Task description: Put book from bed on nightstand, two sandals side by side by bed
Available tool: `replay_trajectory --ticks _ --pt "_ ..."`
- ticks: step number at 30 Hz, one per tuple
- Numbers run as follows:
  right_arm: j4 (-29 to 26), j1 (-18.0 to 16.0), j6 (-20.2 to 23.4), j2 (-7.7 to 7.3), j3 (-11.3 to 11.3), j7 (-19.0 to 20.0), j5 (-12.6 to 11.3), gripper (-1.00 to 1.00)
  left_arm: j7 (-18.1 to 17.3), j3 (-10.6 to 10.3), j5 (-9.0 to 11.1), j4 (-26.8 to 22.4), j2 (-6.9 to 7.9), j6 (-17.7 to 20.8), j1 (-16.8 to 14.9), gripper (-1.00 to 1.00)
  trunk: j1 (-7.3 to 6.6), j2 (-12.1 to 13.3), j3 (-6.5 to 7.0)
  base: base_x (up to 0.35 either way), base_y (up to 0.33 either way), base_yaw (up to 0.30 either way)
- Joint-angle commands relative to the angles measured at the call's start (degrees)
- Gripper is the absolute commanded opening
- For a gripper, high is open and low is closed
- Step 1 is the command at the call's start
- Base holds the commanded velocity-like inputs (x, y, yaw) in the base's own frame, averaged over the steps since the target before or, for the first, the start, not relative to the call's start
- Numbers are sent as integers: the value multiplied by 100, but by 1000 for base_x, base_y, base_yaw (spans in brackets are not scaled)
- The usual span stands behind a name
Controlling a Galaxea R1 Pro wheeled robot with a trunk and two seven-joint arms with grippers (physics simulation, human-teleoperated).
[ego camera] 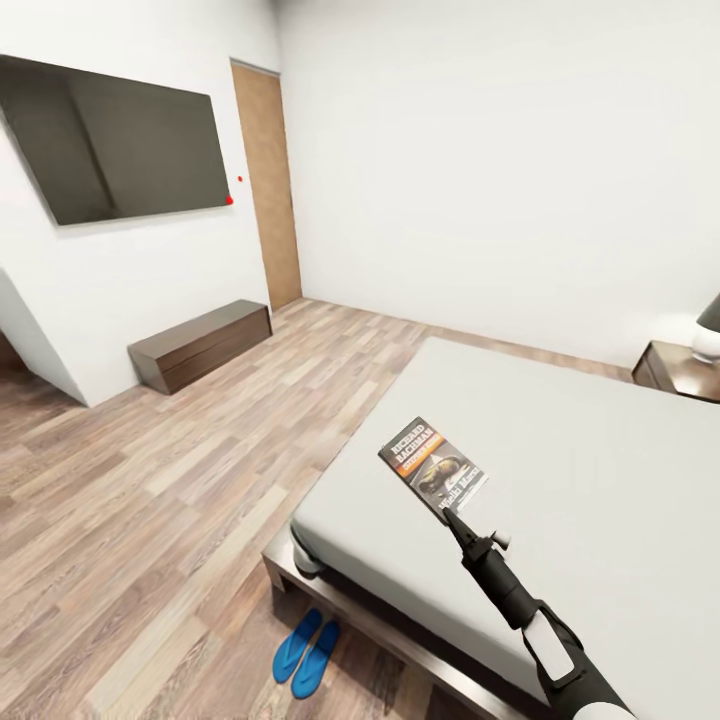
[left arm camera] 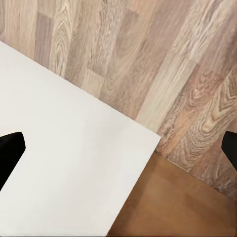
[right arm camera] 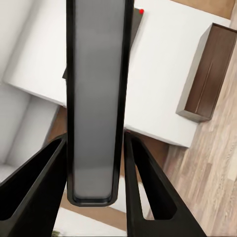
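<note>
Right gripper [ego camera: 452,520] clamps book [ego camera: 433,467] by lower edge, book lifted above bed [ego camera: 600,450], centre of head view. Right wrist view: fingers [right arm camera: 34,192] flank book spine tight. Left gripper [left arm camera: 118,148] spread wide, idle over floor. We hold book level, nightstand [ego camera: 670,368] at right edge (lamp crowds top). Sandals [ego camera: 305,652] already paired at bed foot, lower centre.

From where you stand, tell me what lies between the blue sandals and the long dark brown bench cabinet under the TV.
Bare wood-plank floor, seen in the head view, between the blue sandals and the bench cabinet.
</note>
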Motion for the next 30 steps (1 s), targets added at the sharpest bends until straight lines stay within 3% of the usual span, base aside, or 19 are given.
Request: replay_trajectory --ticks 1,10,21,30 --pt "-5 -4 63 4 -23 18 -18 -100 17 -48 36 -2 1 -10 -4 100 3 -12 -11 0 6 291" --pt "-2 -3 62 4 -17 18 -14 -100 -34 -49 28 -5 -11 -15 -4 100 3 -12 -11 0 2 291" --pt "1 -3 62 8 -12 18 -14 -100 -434 -36 34 -22 -6 -12 -52 100 3 -12 -11 0 0 291" --pt "1 -6 62 12 -13 18 -14 -100 -512 -38 36 -363 -96 16 -297 100 3 -12 -11 0 0 291"
